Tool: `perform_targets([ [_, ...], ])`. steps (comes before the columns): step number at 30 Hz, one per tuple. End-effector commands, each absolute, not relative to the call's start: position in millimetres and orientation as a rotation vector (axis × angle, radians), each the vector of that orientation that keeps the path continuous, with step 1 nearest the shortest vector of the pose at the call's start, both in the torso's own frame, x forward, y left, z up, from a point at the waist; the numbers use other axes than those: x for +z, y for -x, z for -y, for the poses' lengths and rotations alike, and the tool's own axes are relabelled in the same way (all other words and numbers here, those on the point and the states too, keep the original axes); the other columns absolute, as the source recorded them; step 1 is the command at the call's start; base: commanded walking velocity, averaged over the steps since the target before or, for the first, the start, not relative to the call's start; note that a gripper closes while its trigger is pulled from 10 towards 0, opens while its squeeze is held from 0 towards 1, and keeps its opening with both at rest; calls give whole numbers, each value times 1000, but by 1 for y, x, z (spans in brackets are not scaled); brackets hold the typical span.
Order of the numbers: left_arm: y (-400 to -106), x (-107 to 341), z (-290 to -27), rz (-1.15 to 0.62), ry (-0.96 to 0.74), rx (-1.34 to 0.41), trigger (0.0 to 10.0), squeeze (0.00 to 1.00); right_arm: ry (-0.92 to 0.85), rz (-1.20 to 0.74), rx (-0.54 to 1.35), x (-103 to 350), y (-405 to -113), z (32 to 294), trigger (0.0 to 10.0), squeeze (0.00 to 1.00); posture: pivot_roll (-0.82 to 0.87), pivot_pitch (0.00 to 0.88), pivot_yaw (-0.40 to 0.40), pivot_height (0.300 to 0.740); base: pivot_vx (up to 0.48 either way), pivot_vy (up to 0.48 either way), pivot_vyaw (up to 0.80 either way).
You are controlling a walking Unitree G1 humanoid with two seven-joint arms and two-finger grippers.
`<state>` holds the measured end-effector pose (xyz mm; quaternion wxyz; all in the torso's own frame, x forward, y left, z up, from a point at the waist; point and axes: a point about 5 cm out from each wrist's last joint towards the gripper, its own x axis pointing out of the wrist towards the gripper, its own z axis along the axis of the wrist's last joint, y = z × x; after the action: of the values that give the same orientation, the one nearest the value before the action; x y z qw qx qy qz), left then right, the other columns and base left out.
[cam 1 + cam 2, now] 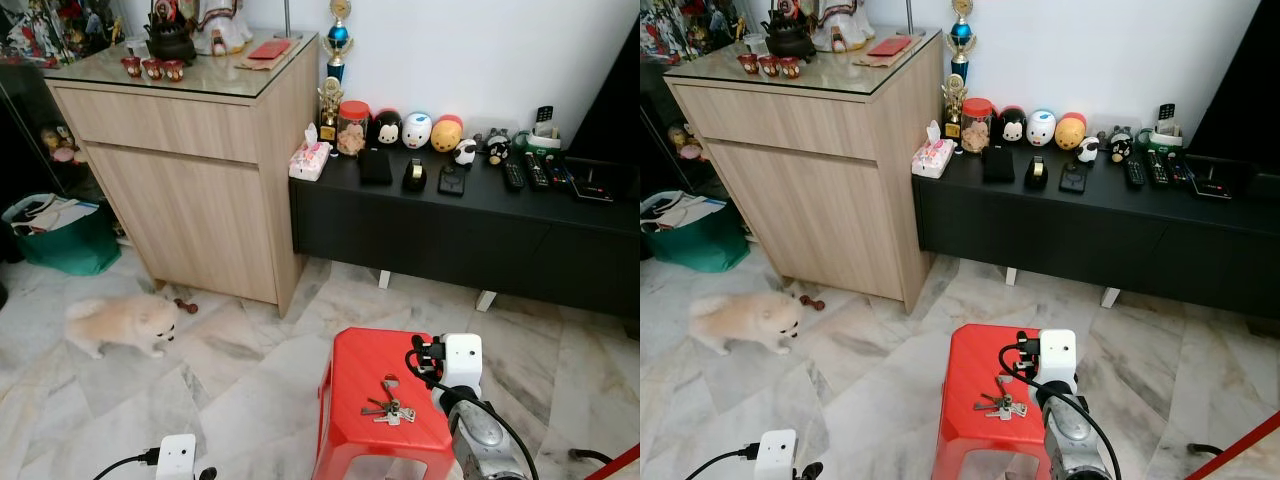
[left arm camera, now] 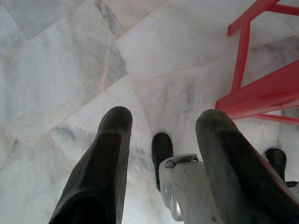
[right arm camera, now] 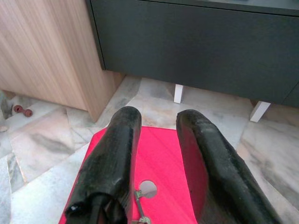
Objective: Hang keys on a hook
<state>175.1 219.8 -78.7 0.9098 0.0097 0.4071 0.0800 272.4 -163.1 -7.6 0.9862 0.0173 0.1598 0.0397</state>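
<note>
Resting on a red stool (image 1: pixel 380 400) over marble floor (image 1: pixel 250 380), keys (image 1: pixel 388 408) lie beside the right tool (image 3: pixel 156 140), fingers apart.

Even, soft indoor light is seen in both eye views; no hard shadows are cast. A pale sheen is carried by the marble floor (image 1: pixel 250 370), and reflections are held by the glass top of the wooden cabinet (image 1: pixel 190 190). The dark low bench (image 1: pixel 1090 230) is evenly lit but its front is rendered flat and detail-poor. Eye views are sharp, without motion blur; slight bending of lines is noted at the edges. In the wrist views the black fingers (image 2: pixel 100 172) are rendered soft, probably out of focus, while the floor behind is crisp.
</note>
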Motion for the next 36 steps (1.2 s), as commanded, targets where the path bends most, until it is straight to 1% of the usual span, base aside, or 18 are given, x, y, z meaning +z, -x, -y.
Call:
perform_targets([
  [1, -178, -77, -220, -826, -13, 179, 10000, 0, -29, -304, 83, -6, -273, 163, 10000, 0, 17, 0, -28, 740, 0, 0, 0],
  [4, -179, -77, -218, -822, -11, 182, 10000, 0, -4, -309, 91, -7, -271, 161, 10000, 0, 17, 0, -28, 740, 0, 0, 0],
  [7, -179, -77, -218, -822, -8, 188, 10000, 0, 59, -339, 94, -10, -270, 160, 10000, 0, 10, 0, -25, 740, 0, 0, 0],
  [15, -179, -77, -218, -822, -6, 190, 10000, 0, 46, -339, 102, -10, -270, 160, 10000, 0, 14, 0, -26, 705, 0, 0, 0],
  [18, -178, -77, -219, -820, -6, 195, 10000, 0, 41, -344, 102, -10, -270, 159, 10000, 0, 15, 0, -26, 685, 0, 0, 0],
  [19, -178, -77, -219, -820, -6, 195, 10000, 0, 41, -344, 102, -10, -270, 159, 10000, 0, 15, 0, -26, 685, 0, 0, 0],
  [23, -190, -69, -222, -756, -12, 197, 10000, 0, 35, -336, 98, -10, -270, 159, 10000, 0, 12, 0, -26, 680, 0, 0, 0],
  [28, -223, -46, -228, -592, -23, 205, 10000, 0, 38, -354, 99, -11, -270, 160, 10000, 0, 13, 0, -31, 680, 0, 0, 0],
  [31, -229, -40, -229, -560, -28, 202, 10000, 0, 37, -357, 99, -12, -270, 161, 10000, 0, 12, 0, -31, 680, 0, 0, 0],
  [32, -244, -26, -229, -469, -28, 194, 10000, 0, 31, -362, 100, -12, -269, 161, 10000, 0, 10, 0, -32, 680, 0, 0, 0],
  [33, -244, -26, -229, -469, -28, 194, 10000, 0, 31, -362, 100, -12, -269, 161, 10000, 0, 10, 0, -32, 680, 0, 0, 0],
  [34, -260, -10, -229, -365, -29, 178, 10000, 0, 27, -367, 104, -13, -269, 162, 10000, 0, 10, 0, -33, 680, 0, 0, 0],
  [36, -267, -1, -228, -312, -29, 167, 10000, 0, 26, -368, 105, -13, -269, 162, 10000, 0, 7, 0, -33, 680, 0, 0, 0],
])
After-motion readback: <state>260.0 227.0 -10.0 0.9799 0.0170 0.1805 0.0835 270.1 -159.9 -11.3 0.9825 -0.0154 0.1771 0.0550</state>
